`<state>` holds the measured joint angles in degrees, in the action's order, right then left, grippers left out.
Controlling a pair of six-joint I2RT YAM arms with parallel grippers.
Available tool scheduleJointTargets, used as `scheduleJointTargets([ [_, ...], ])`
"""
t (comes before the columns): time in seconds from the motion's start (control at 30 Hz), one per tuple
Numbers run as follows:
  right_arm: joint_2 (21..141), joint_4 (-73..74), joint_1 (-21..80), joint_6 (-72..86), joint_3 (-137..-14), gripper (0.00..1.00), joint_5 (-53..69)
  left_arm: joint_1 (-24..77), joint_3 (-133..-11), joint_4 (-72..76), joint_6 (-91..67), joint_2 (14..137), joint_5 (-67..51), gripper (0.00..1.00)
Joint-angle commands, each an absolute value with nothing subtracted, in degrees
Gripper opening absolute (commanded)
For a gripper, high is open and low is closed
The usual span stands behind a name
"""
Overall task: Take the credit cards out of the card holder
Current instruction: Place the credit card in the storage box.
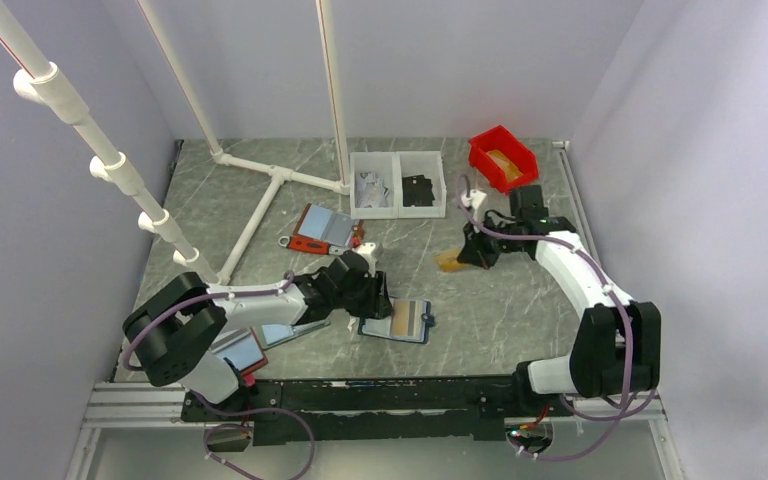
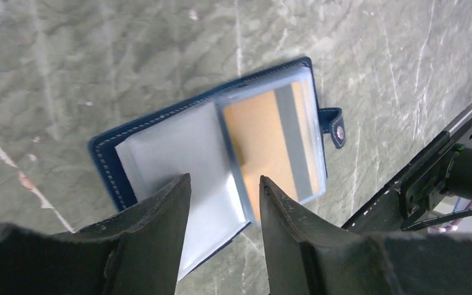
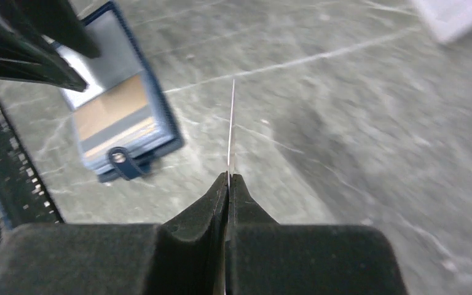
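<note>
The navy card holder (image 1: 397, 322) lies open on the table, with light blue pockets and a strap tab (image 2: 335, 126). A tan card (image 2: 264, 144) sits in its right pocket; the left pocket (image 2: 160, 153) looks empty. My left gripper (image 2: 224, 181) is open, its fingers over the holder's near edge, astride the fold. My right gripper (image 3: 228, 177) is shut on another tan card (image 1: 449, 262), seen edge-on in the right wrist view (image 3: 232, 123) and held low over the table to the holder's far right. I see a black card in the white tray's right compartment.
A white two-compartment tray (image 1: 398, 185) and a red bin (image 1: 502, 158) stand at the back. A red-edged holder (image 1: 322, 230) lies left of the tray. Another holder (image 1: 245, 352) lies by the left arm's base. White pipes (image 1: 260, 205) cross the back left.
</note>
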<state>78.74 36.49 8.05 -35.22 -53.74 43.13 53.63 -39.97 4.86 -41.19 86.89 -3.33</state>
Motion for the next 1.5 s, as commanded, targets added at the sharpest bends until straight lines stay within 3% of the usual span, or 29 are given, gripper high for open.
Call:
scheduleJointTargets([
  [0.0,74.9,30.78,1.71,-31.85,-56.09,0.0,38.97,50.08,-39.03,8.17,-42.16,86.56,-12.06,0.52],
  [0.27,75.66,21.71,-9.18,-23.07,-64.04,0.0,31.98,47.1,-39.33,11.06,-39.11,85.58,-21.76,0.61],
  [0.57,83.64,8.87,-9.65,-6.66,-69.88,0.0,18.71,46.58,-33.67,22.74,-45.27,82.72,-20.66,0.64],
  [0.93,96.0,6.34,-10.11,5.99,-80.73,0.0,17.26,45.88,-31.31,27.41,-48.48,75.56,-20.63,0.66],
  [1.07,99.02,5.8,-10.2,8.23,-83.42,0.0,17.4,44.27,-32.45,21.41,-46.89,68.79,-19.63,0.74],
  [1.2,102.84,6.17,-10.36,10.98,-87.1,0.0,17.7,42.75,-36.69,8.61,-42.02,60.82,-15.09,0.99],
  [1.47,111.39,7.56,-10.96,17.81,-96.53,0.0,19.41,35.42,-54.84,-21.12,-23.93,55.32,-12.48,0.99],
])
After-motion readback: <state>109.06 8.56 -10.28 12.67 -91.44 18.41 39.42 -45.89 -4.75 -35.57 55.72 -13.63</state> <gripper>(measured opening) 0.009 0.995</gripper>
